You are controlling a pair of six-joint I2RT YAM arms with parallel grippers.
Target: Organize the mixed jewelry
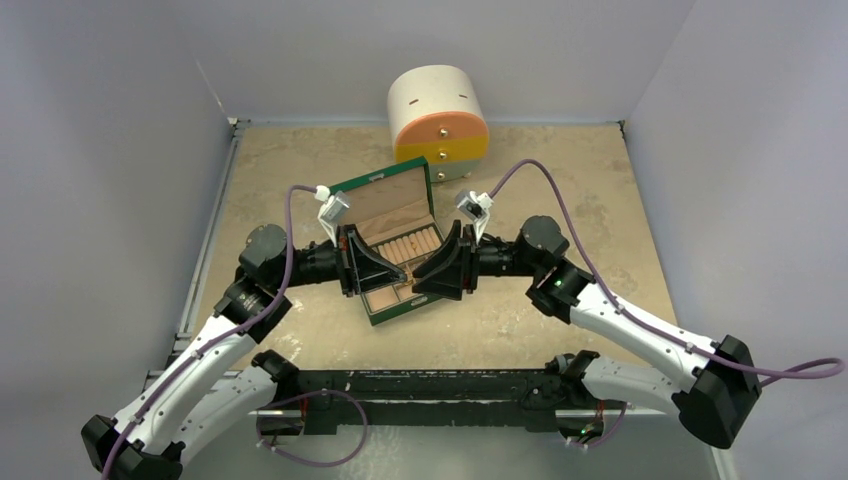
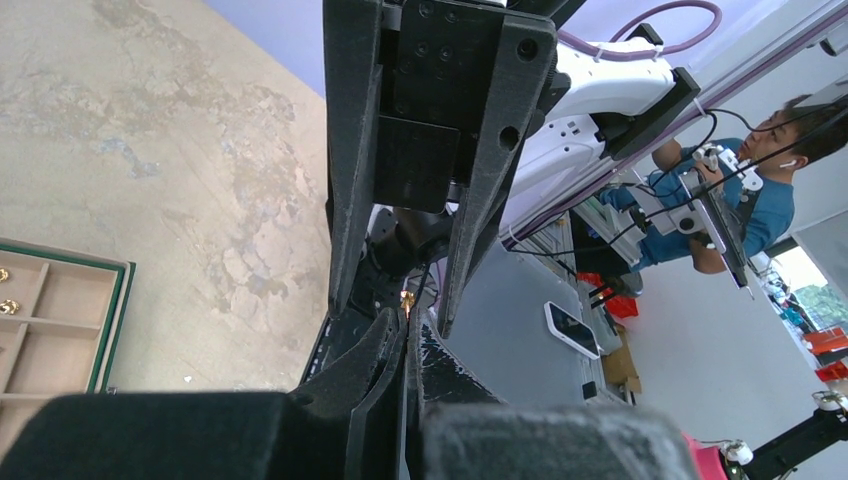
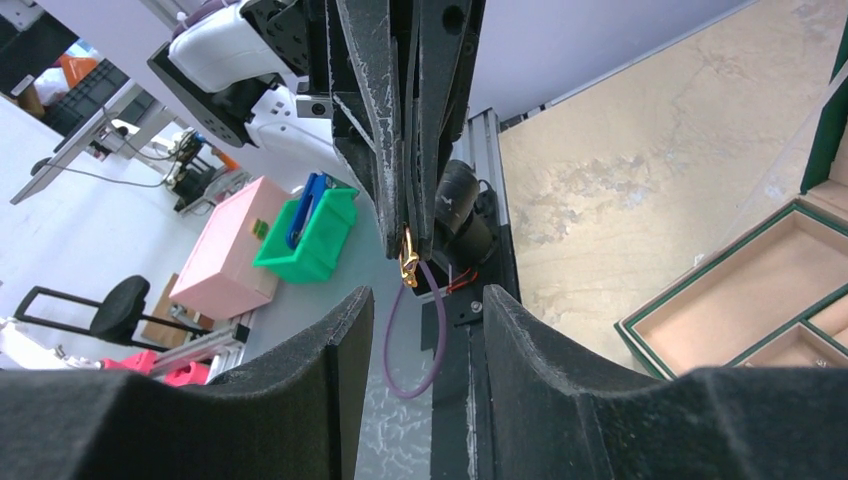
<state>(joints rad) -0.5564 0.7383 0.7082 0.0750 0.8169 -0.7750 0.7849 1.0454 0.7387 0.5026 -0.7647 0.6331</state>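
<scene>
Left fingers: clenched, pinching a small gold piece at the very tips, dangling mostly free. Right fingers: released, spread to either side of that piece and of the left tips, touching neither as far as can be told. Both held in the air, tip to tip, above the green box near the middle of the table.

Looks like a handover between the two arms, not yet closed. Judged early to middle in the task: two gold pieces lying in a tan compartment at one edge of the box, the neighbouring compartments in the wrist views bare, a row of tan rolls across the middle with nothing seen on them. No chain or wire hoop visible anywhere. Loose pieces on the table too small to pick out from above, so the remaining count impossible to tell. Left to do, probably: pass or place the pinched piece, then sort the rest.

Around: box lid standing open toward the far edge, and behind it, at the far edge, a round cream cabinet with orange and yellow drawers. Purple cables looping off each wrist. In the way: mainly the upright lid just behind both wrists, and the arms crowding each other over the box.
</scene>
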